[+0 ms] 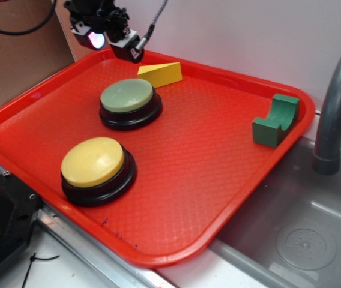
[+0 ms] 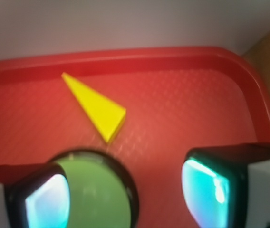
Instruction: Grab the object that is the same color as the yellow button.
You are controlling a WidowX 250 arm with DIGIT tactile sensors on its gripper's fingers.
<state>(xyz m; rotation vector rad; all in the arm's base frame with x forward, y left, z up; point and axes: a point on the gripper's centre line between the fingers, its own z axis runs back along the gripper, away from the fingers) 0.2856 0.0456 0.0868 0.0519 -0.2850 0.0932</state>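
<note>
The red tray [image 1: 230, 180] looks like plastic with a fine textured, slightly glossy surface. The yellow button [image 1: 92, 161] has a smooth, matt plastic dome.

The exterior view looks down at an angle over the whole red tray [image 1: 242, 180], with the gripper [image 1: 122, 45] at its far edge. The wrist view looks close past the fingers [image 2: 211, 190]; both share the yellow wedge [image 1: 160, 74] [image 2: 97, 108] and green button [image 1: 128, 99] [image 2: 94, 194] just ahead.

Yellow wedge block [image 1: 161, 74] lying flat near tray's far edge, thin tip pointing away from far left corner. Yellow dome button [image 1: 93, 162] on black round base sitting upright near tray's front left edge, well apart from block.
</note>
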